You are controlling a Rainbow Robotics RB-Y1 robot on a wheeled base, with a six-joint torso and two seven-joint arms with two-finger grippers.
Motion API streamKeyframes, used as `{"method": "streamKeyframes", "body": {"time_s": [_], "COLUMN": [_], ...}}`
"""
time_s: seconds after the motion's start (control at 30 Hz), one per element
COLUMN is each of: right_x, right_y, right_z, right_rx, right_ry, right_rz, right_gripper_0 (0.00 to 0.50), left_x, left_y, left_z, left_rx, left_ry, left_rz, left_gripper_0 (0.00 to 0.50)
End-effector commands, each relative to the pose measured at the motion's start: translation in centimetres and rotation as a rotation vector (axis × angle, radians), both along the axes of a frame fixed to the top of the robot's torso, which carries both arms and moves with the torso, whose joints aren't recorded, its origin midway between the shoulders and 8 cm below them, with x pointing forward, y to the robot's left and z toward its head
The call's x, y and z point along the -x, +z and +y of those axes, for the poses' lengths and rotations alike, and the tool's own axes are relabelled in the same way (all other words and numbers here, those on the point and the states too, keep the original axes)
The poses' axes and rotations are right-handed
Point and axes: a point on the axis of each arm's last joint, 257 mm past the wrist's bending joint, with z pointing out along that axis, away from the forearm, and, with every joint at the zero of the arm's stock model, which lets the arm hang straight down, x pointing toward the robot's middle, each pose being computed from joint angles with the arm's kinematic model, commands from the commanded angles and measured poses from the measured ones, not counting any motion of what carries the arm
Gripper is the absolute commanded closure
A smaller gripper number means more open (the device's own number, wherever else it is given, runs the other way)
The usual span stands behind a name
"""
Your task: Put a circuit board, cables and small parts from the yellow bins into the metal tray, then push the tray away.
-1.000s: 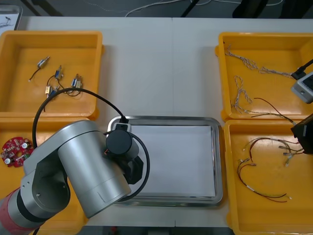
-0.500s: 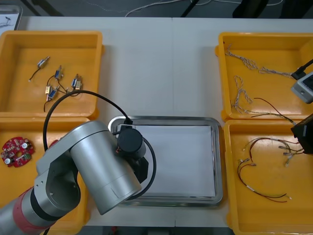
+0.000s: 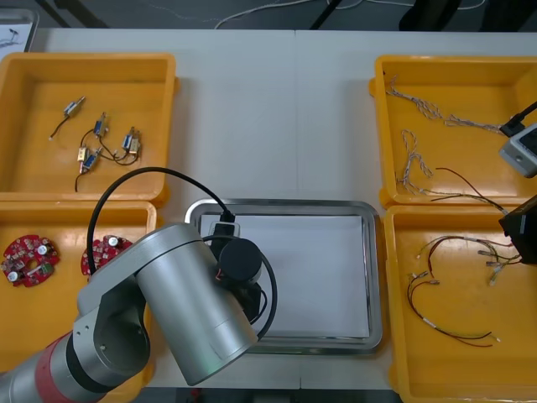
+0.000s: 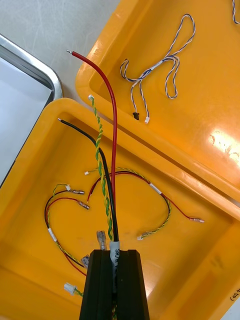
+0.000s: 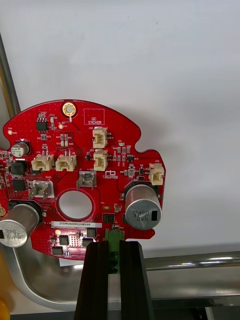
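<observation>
A: State of left gripper (image 5: pixel 112 248)?
B: Over the tray's (image 5: pixel 200 261) near left corner; jaws almost together, pinching the green connector on the board's (image 5: pixel 85 150) edge; board lies over the white inside, one side overlapping the rim; contact with the tray floor unclear.
A: And right gripper (image 4: pixel 114 255)?
B: Above the near right bin (image 4: pixel 200 260); jaws clamped on three cables (image 4: pixel 113 210), red, black and twisted yellow-green; free ends reach out past the fingers.
A: Rest?
B: In the near left bin (image 3: pixel 33 311), two boards (image 3: pixel 29 259); small parts (image 3: pixel 130 141) in the far left bin (image 3: pixel 42 168); a blue-white cable (image 4: pixel 161 64) in the far right bin (image 4: pixel 210 100).
</observation>
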Motion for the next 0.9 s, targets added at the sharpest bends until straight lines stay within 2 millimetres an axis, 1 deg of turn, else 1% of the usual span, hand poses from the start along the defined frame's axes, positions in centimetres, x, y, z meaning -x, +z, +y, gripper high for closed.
{"method": "streamKeyframes", "body": {"time_s": [0.03, 0.23, 0.33, 0.9], "right_x": [0.3, 0.3, 0.3, 0.3], "right_y": [0.7, 0.7, 0.7, 0.7], "right_z": [-0.9, -0.9, -0.9, -0.9], "right_rx": [0.037, 0.037, 0.037, 0.037], "right_ry": [-0.014, -0.014, -0.014, -0.014], "right_rz": [-0.019, -0.019, -0.019, -0.019], "right_gripper_0": [0.500, 0.500, 0.500, 0.500], "left_x": [2.0, 2.3, 2.6, 2.7], "left_y": [-1.1, -1.5, -1.6, -1.5], "left_z": [-1.0, -0.9, -1.2, -1.9], "left_rx": [-0.003, -0.006, 0.002, 0.018], "left_ry": [-0.053, -0.060, -0.066, -0.077], "left_rz": [0.035, 0.044, 0.050, 0.054], "left_gripper_0": [0.500, 0.500, 0.500, 0.500]}}
